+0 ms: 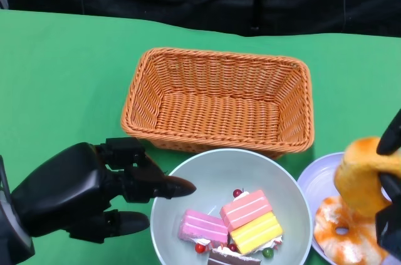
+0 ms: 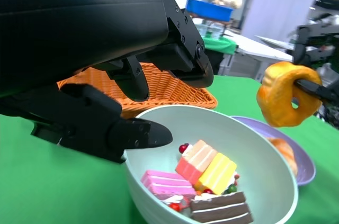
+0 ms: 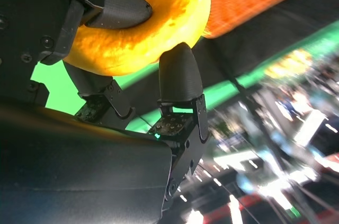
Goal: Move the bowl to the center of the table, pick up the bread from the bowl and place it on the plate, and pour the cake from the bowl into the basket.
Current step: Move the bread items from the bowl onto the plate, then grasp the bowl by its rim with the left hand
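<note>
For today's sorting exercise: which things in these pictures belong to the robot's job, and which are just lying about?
Job: bowl, cake pieces, held bread ring, bread on plate, plate, basket, left hand, right hand.

Lying about: nothing on the table; only blurred room clutter behind.

Pale green bowl (image 1: 288, 190) at the counter's near edge holds pink, yellow and chocolate cake slices (image 1: 245, 210). Golden ring bread (image 1: 363, 174) hangs above the lilac plate (image 1: 311, 181); orange wicker basket (image 1: 219, 99) sits behind.

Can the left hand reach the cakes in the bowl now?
Probably yes. The left hand holds nothing, its fingers at the rim of the bowl, and nothing covers the cakes. The right hand is off over the plate.
</note>
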